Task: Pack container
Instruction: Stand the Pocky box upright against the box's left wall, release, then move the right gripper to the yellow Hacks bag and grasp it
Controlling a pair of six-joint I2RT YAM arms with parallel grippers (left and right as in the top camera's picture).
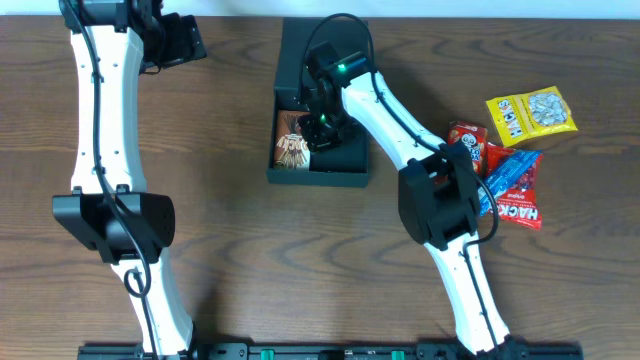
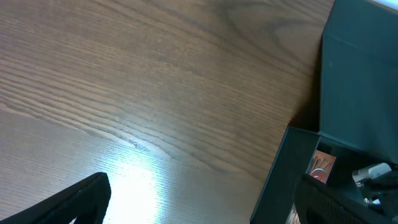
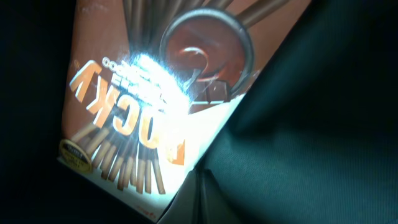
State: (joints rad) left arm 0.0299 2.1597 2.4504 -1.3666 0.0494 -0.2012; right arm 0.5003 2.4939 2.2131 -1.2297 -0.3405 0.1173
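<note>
Brown wooden table [image 1: 230, 250]; yellow packet [image 1: 531, 113], red packet [image 1: 467, 138], blue packet [image 1: 512, 172] at right.

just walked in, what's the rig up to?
Packing snacks. The right claw is shut and down inside the open container, beside a Pocky packet lying in its left side. The left claw is open, parked over the table at far left. A yellow packet, red packet and blue packet wait right of the box.
</note>
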